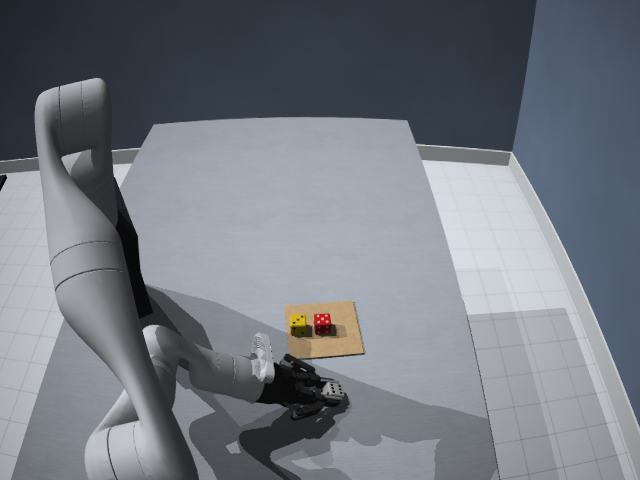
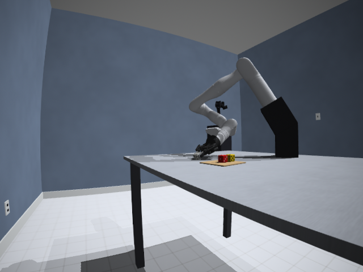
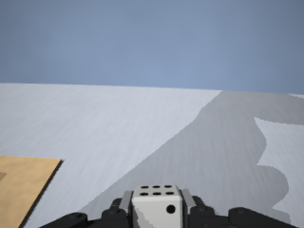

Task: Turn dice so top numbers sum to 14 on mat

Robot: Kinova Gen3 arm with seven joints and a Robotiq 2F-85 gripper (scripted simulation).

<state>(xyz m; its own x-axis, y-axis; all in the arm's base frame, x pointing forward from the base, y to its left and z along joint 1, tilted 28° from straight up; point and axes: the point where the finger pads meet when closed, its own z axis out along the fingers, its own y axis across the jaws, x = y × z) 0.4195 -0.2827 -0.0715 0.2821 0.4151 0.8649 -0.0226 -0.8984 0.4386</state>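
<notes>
My gripper point(image 1: 325, 395) lies nearly level, low over the table and in front of the tan mat point(image 1: 323, 335). It is shut on a white die point(image 1: 332, 389). In the wrist view the white die point(image 3: 158, 212) sits between the fingers with six pips on top and two pips on the face toward the camera. A yellow die point(image 1: 297, 323) showing three and a red die point(image 1: 322, 322) showing five stand side by side on the mat. The exterior view shows the gripper point(image 2: 198, 154) beside the mat point(image 2: 223, 162) with the red die point(image 2: 222, 158) and yellow die point(image 2: 231, 157).
The grey table point(image 1: 289, 232) stretches far behind the mat. The arm's lower links point(image 1: 206, 369) lie low over the table to the left of the gripper. The table runs on past the gripper to the bottom of the top view.
</notes>
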